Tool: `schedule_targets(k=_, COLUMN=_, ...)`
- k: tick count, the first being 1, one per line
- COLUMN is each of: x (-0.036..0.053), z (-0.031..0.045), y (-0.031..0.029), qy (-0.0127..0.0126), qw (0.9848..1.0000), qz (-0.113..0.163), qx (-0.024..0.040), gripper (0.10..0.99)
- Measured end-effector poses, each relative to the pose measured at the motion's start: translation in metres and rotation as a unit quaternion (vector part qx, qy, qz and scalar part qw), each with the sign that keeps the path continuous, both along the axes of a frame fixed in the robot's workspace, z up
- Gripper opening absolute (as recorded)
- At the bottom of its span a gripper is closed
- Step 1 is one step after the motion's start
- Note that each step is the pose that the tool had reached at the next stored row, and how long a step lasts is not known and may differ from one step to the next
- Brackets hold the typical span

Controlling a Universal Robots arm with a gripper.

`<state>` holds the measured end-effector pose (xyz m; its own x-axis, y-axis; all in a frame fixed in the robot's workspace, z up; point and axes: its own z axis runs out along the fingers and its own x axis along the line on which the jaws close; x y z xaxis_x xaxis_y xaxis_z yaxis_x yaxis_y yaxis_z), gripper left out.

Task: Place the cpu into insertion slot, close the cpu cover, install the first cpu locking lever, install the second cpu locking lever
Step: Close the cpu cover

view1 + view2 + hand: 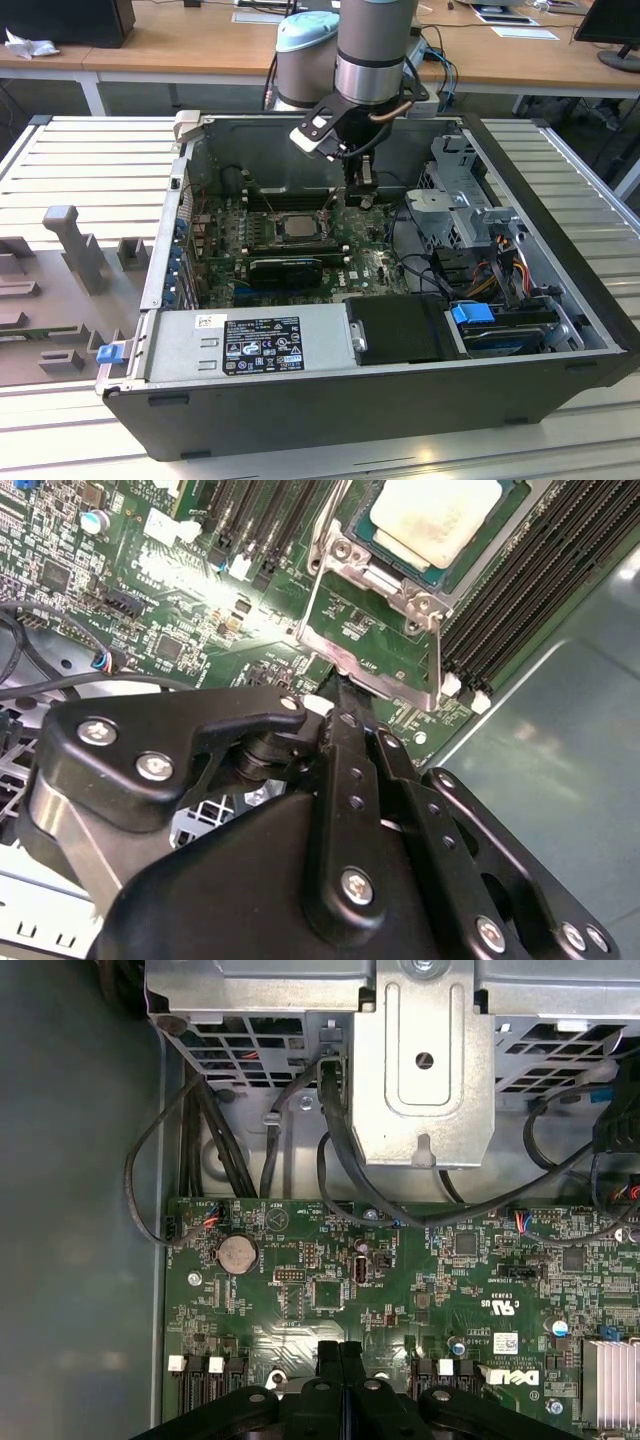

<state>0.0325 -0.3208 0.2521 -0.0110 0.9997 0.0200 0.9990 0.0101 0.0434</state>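
The cpu (435, 520), a square chip with a pale metal top, lies seated in its socket on the green motherboard; the exterior view shows the cpu (297, 226) mid-board. The cpu cover (433, 650), a silver frame with a square window, is swung open away from the chip, and bare board shows through the window. A thin locking lever (328, 520) runs beside the socket. My gripper (345, 692) is shut, and its black fingertips meet at the cover's free edge. The gripper (362, 192) hangs inside the case just to the exterior view's right of the socket, and its joined fingers (341, 1355) point at the board.
Black memory slots (530, 570) flank the socket. A metal drive cage (425, 1060) with black cables (340, 1170) sits beyond the board. The power supply (250, 345) and a black drive bay (400, 330) fill the case's near side. The case wall (170, 240) rises on the exterior view's left.
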Motion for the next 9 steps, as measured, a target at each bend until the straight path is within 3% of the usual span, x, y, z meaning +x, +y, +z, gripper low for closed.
schedule_targets(k=9, x=-0.0041, z=0.0000, y=0.0000, qy=0.0000, qw=1.0000, qz=0.000, qx=0.0000, gripper=0.106)
